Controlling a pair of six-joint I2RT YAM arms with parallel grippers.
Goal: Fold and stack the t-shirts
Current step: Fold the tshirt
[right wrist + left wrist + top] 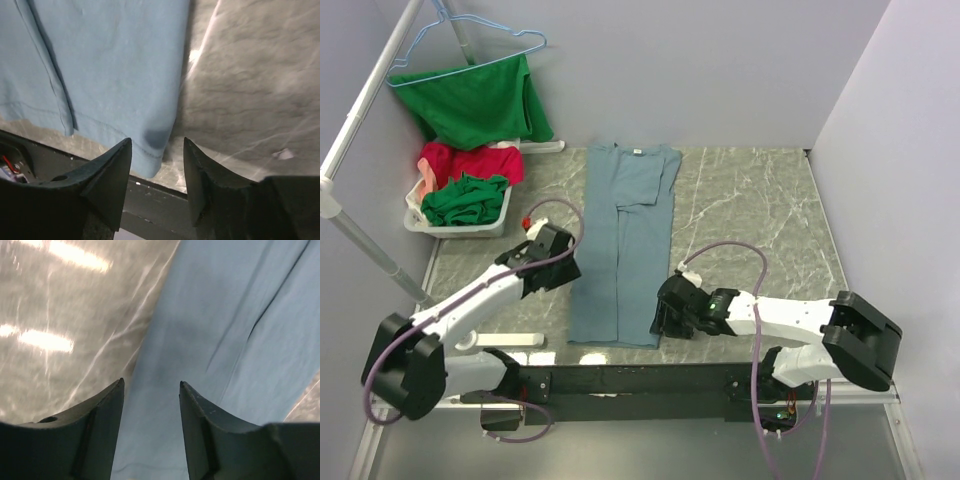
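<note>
The dusty grey-blue cloth t-shirt point(625, 240) lies folded into a long strip on the grey marbled tabletop point(760, 210). The left gripper point(151, 384) straddles its left edge and the right gripper point(157, 141) its near right corner. Both claws are apart with nothing pinched, seemingly placed to lift together.

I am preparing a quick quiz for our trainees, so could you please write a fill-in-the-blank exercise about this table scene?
1. The blue shirt lies flat on the ____.
2. The basket holds a red shirt and a ____ one.
3. Another green shirt hangs on a ____.
4. The right gripper is at the blue shirt's near ____ corner.
Missing words: table; green; hanger; right.
</note>
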